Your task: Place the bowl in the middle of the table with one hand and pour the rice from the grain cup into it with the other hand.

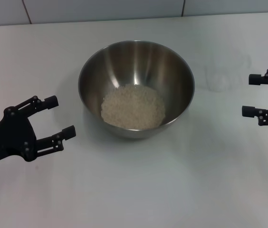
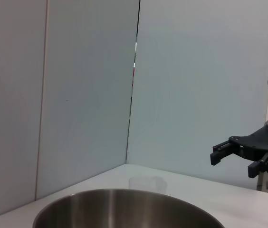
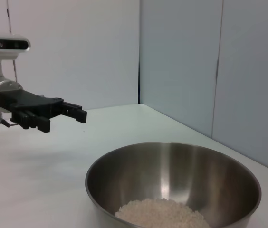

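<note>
The bowl (image 1: 136, 88) stands mid-table (image 1: 134, 190) with the rice (image 1: 133, 107) heaped on its floor. The cup (image 1: 226, 71) stands upright right of the bowl, apparently empty. The left gripper (image 1: 58, 118) is left of the bowl, fingers spread, holding nothing. The right gripper (image 1: 252, 95) is just beside the cup, fingers spread, apart from it.

Left gripper (image 1: 58, 118) hangs with fingers spread, holding nothing; right gripper (image 1: 249, 95) faces it, fingers likewise spread and unloaded.
</note>
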